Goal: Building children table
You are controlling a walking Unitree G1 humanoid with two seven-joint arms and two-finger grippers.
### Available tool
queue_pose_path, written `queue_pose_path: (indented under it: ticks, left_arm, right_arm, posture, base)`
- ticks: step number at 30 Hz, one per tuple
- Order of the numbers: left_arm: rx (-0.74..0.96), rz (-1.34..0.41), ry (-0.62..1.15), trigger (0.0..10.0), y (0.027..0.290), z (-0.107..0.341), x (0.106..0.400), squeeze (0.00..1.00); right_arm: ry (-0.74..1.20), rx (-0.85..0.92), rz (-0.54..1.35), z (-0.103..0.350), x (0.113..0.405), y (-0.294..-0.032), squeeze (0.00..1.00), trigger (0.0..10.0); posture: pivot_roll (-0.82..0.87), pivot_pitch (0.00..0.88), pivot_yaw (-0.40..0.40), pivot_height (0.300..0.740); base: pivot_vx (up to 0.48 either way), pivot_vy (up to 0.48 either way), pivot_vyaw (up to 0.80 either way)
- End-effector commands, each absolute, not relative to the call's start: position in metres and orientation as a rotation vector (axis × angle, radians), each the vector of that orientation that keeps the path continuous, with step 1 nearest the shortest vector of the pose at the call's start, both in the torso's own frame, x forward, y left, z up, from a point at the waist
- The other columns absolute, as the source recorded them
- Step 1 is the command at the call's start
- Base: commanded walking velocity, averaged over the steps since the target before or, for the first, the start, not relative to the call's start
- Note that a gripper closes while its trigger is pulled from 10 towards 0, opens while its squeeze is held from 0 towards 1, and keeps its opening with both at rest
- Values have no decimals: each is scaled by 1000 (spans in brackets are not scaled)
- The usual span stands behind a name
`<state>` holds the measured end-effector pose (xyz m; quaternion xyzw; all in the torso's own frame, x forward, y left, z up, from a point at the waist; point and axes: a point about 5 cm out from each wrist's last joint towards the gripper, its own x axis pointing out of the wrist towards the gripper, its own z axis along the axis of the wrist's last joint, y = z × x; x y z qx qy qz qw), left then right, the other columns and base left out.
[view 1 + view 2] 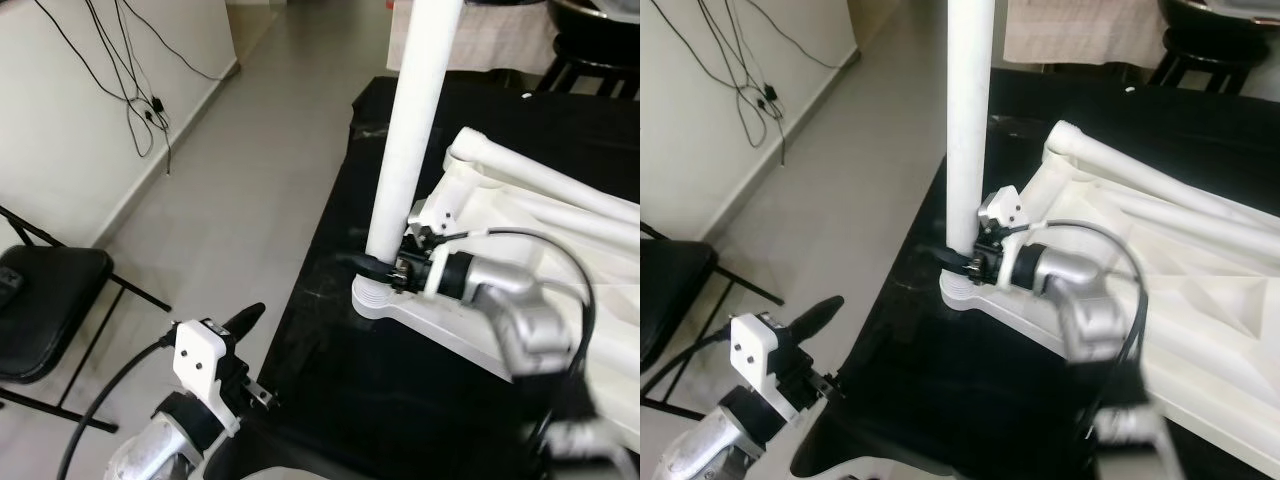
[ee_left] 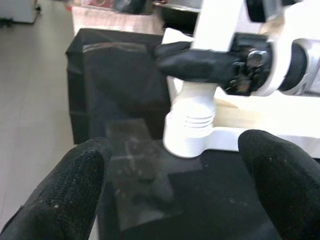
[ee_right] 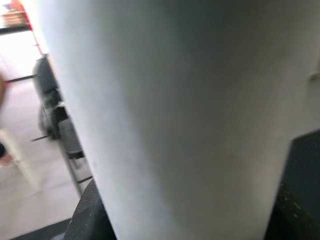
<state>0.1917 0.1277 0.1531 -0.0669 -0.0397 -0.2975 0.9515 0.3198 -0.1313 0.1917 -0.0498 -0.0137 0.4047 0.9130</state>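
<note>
Nearest the camera, our left pincer hung spread wide with nothing between its fingers, beside the black-draped tabletop. Farther on, we had our right pincer closed around the white table leg near its base. That leg stood upright in the corner socket of the upturned white table, which lay on the cloth.

Head stereo pair: looks fwd & down, mid-range, both share white table leg on black-covered surface. L wrist cam: low, faces same leg base. R wrist cam: pressed v. close against leg.
</note>
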Motion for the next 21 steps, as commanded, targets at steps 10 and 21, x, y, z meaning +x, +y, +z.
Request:
queue_pose_path:
  ticks: [10,21]
  left_arm:
    - [-134,-620,-51,10000,134,149,196,0]
    - [-134,-603,-56,10000,134,148,197,0]
  right_arm:
    - [87,-170,465,158,295,-112,0,0]
    - [57,-136,901,173,295,-87,1000,10000]
  posture:
    - [-53,173,18,740]
    - [-41,160,24,740]
  base:
    - [0,0,0]
    - [0,0,0]
